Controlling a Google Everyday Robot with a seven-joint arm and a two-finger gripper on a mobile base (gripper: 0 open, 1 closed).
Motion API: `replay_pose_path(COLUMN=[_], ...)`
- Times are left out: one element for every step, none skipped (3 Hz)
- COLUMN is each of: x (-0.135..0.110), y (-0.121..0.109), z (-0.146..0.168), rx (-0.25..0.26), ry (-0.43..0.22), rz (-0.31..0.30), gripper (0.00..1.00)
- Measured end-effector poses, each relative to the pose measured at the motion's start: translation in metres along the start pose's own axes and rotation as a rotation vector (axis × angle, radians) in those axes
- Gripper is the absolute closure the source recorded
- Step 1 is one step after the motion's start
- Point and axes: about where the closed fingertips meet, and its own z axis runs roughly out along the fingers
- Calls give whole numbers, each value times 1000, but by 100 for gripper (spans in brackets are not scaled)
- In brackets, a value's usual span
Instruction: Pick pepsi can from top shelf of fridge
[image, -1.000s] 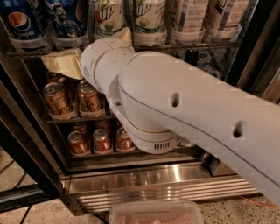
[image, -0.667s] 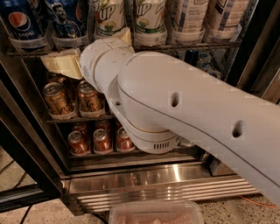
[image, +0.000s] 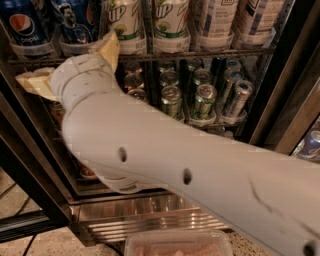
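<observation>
Two dark-blue pepsi cans stand at the left end of the top shelf (image: 210, 54): one with the logo (image: 24, 26) and one with a printed figure (image: 75, 22). My gripper (image: 66, 57) sits just below and in front of them, at the shelf's front edge. It is open, with one tan finger (image: 107, 50) pointing up beside the figure can and the other (image: 31, 82) out to the left. Nothing is between them. The white arm (image: 165, 165) crosses the view and hides the lower racks of the fridge (image: 150, 215).
7UP cans (image: 124, 20) and pale cans (image: 215, 20) fill the rest of the top shelf. Green and silver cans (image: 200, 100) sit on the rack below. A black door frame (image: 287, 95) runs down the right. A plastic tray (image: 177, 242) lies at the bottom.
The arm and gripper have moved left along the top shelf's edge. The gold and red cans are now hidden behind the arm.
</observation>
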Motion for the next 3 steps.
replay_pose_path(x=[-1, -4, -8], y=[25, 40, 52], z=[9, 13, 12], rx=[0, 3, 43], ry=[-12, -23, -47], rz=[49, 104, 113], gripper=[0, 0, 0])
